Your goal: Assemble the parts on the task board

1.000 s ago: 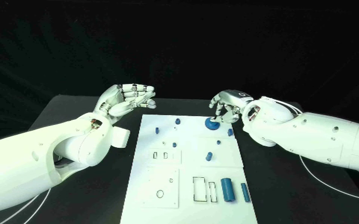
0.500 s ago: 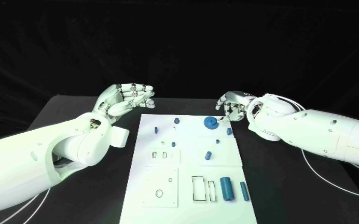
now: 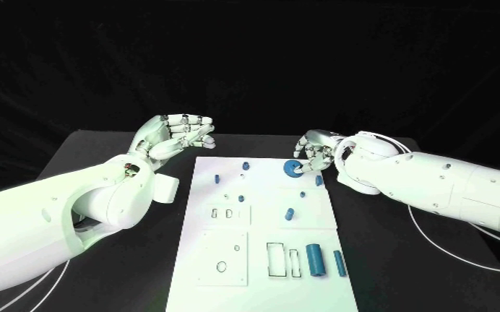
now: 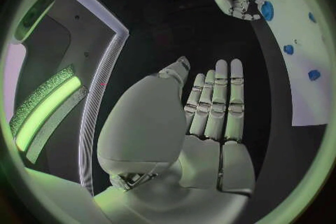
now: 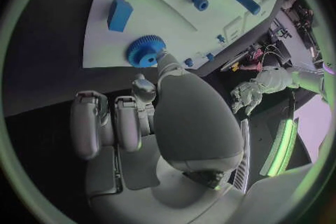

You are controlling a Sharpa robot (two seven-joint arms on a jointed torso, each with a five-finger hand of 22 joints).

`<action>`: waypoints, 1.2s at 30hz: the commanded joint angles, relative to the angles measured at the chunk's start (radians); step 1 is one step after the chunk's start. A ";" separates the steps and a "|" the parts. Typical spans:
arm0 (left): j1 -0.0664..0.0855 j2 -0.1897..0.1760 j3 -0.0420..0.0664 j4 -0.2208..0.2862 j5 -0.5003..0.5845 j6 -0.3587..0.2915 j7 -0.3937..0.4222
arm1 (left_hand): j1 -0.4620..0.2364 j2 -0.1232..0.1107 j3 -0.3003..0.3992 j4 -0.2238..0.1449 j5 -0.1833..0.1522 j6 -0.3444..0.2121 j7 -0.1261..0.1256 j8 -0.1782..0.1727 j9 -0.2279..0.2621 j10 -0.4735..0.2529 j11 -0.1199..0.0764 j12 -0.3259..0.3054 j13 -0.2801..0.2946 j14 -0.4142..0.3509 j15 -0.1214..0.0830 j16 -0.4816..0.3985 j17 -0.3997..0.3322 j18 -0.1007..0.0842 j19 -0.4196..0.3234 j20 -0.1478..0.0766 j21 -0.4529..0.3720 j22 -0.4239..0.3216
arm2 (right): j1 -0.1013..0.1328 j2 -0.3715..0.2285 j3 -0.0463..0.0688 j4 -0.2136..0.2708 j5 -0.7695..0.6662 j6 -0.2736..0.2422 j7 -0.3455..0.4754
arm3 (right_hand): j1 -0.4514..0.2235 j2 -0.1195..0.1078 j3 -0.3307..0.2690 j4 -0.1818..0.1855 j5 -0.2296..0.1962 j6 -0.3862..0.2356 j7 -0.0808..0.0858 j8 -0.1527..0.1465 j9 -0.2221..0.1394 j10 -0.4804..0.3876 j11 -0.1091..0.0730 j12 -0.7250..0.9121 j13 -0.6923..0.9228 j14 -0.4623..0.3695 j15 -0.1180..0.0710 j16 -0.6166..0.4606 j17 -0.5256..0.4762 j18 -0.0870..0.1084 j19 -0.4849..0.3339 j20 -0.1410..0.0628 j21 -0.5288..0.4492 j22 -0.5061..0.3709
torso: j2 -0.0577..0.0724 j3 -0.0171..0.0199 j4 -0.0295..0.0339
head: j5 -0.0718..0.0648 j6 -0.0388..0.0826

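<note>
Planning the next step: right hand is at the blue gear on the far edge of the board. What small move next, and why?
Probably close the right hand on the blue gear. Its fingertips sit at the gear's rim, but the right wrist view shows no firm hold on the gear yet. The left hand hovers off the task board, holding nothing.

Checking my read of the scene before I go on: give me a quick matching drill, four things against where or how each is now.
Things:
1. left hand
2. right hand
3. blue gear
4. two blue cylinders

States:
A. near end of the task board
B. raised beside the board, holding nothing
C. fingertips at the gear
D. far end of the board

Pairs: 1-B, 2-C, 3-D, 4-A
</note>
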 commanded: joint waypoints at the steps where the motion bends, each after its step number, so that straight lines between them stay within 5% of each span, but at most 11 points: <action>1: 0.001 0.002 0.001 0.001 0.005 0.018 0.007 | 0.007 0.000 0.006 0.000 0.002 0.008 0.012 -0.005 0.001 0.007 0.001 -0.003 0.002 -0.007 -0.001 -0.005 0.001 0.009 -0.004 0.001 0.006 0.001 | -0.005 0.009 -0.001 -0.011 0.017 0.021 0.016 | 0.003 0.009 0.007 0.001 0.006 0.011 -0.001 0.004 -0.002 0.012 0.000 0.016 0.016 0.072 -0.001 0.008 0.105 -0.013 0.014 0.001 0.007 0.123 | 0.000 0.0003 -0.0013 | -0.002 0.007; 20: 0.001 0.003 0.001 -0.001 0.004 0.021 0.005 | 0.008 0.000 0.008 -0.001 0.002 0.008 0.013 -0.006 0.001 0.007 0.002 -0.003 0.001 -0.007 -0.001 -0.005 0.002 0.009 -0.005 0.001 0.008 0.002 | -0.027 0.033 -0.003 -0.031 -0.004 0.032 0.015 | 0.024 0.022 0.046 -0.002 0.034 0.036 0.002 0.000 -0.010 0.018 0.001 0.046 0.048 0.075 0.000 0.015 0.122 -0.017 0.024 0.003 0.023 0.142 | 0.000 0.0003 -0.0015 | 0.003 -0.004; 21: 0.001 0.003 0.001 -0.001 0.004 0.021 0.005 | 0.008 0.000 0.008 -0.001 0.002 0.008 0.013 -0.006 0.001 0.007 0.002 -0.003 0.001 -0.007 -0.001 -0.005 0.002 0.009 -0.005 0.001 0.008 0.002 | -0.028 0.033 -0.003 -0.031 -0.006 0.030 0.015 | 0.035 0.025 0.072 -0.002 -0.003 0.046 0.001 -0.003 -0.015 0.020 0.001 0.052 0.055 0.076 0.000 0.017 0.125 -0.017 0.026 0.003 0.025 0.145 | 0.000 0.0002 -0.0018 | 0.004 -0.004; 27: 0.001 0.003 0.001 -0.001 0.004 0.022 0.005 | 0.008 0.000 0.010 -0.001 0.002 0.007 0.014 -0.007 0.001 0.006 0.002 -0.004 0.001 -0.008 0.000 -0.005 0.004 0.009 -0.007 0.000 0.010 0.003 | -0.028 0.031 -0.003 -0.026 -0.036 -0.011 0.012 | 0.079 0.035 0.179 -0.010 -0.009 0.090 -0.007 -0.008 -0.029 0.041 -0.008 0.079 0.084 0.077 -0.008 0.019 0.132 -0.021 0.035 -0.003 0.039 0.162 | 0.000 0.0004 -0.0013 | 0.006 -0.004; 32: 0.001 0.003 0.001 -0.002 0.004 0.022 0.004 | 0.008 0.000 0.010 -0.001 0.002 0.007 0.014 -0.007 0.001 0.006 0.002 -0.004 0.001 -0.008 0.000 -0.005 0.004 0.009 -0.007 0.000 0.010 0.003 | -0.028 0.025 -0.003 -0.008 -0.076 -0.072 0.020 | 0.087 0.001 0.305 -0.026 0.001 0.129 -0.015 -0.005 -0.036 0.064 -0.016 0.104 0.112 0.078 -0.014 0.022 0.139 -0.025 0.045 -0.010 0.052 0.177 | -0.001 0.0006 -0.0008 | 0.008 -0.002; 36: 0.001 0.003 0.001 -0.003 0.004 0.022 0.004 | 0.008 0.000 0.010 -0.001 0.002 0.007 0.014 -0.007 0.001 0.006 0.002 -0.004 0.001 -0.008 0.000 -0.005 0.004 0.009 -0.007 0.000 0.010 0.003 | -0.027 0.019 -0.003 0.024 -0.109 -0.118 0.023 | 0.067 -0.020 0.348 -0.034 0.005 0.140 -0.018 -0.002 -0.035 0.077 -0.018 0.119 0.128 0.079 -0.016 0.023 0.143 -0.028 0.052 -0.011 0.061 0.187 | -0.001 0.0008 -0.0013 | 0.011 0.000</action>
